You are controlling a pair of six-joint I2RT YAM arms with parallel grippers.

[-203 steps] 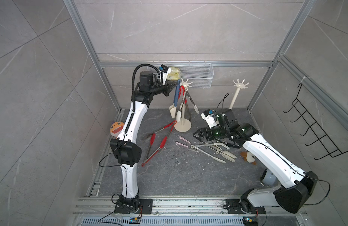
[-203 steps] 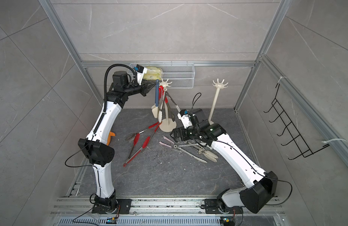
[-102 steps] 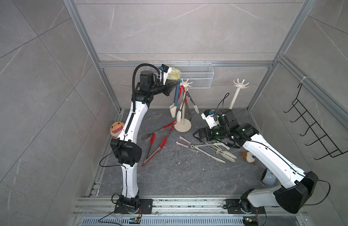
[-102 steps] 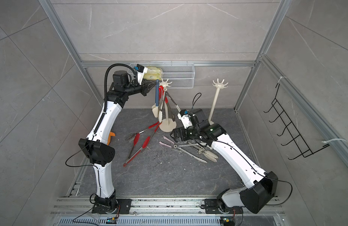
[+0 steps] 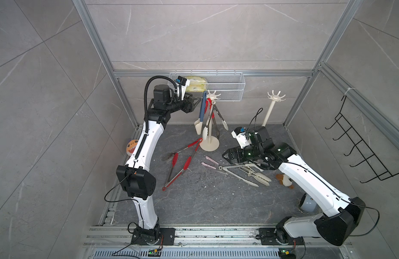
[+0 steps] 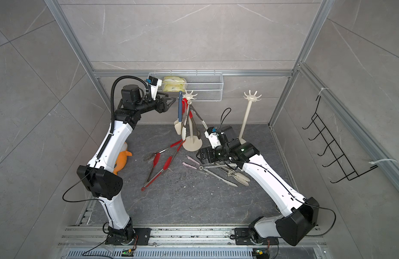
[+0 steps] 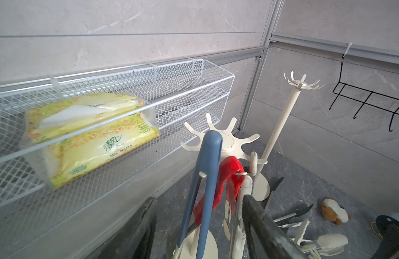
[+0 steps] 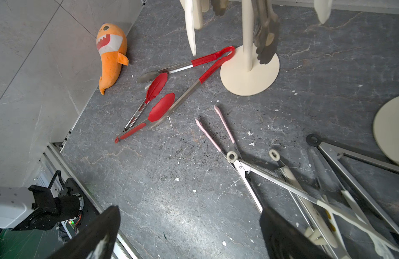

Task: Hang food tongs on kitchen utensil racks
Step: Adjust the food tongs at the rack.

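Two cream kitchen utensil racks stand at the back: the nearer rack and the bare farther rack. Blue-handled tongs hang from a prong of the nearer rack, beside red tongs and steel ones. My left gripper is open, its jaws on either side of the blue handles without touching them. Red tongs, pink tongs and steel tongs lie on the floor. My right gripper hovers open and empty over them.
A white mesh basket holding a tissue pack hangs on the back wall, close behind my left gripper. A black wire hook rack is on the right wall. An orange shark plush lies at the left wall, a small brown plush by my right arm.
My left gripper has opened and let go of the blue tongs, which stay hanging on the nearer rack. The right arm has not moved.
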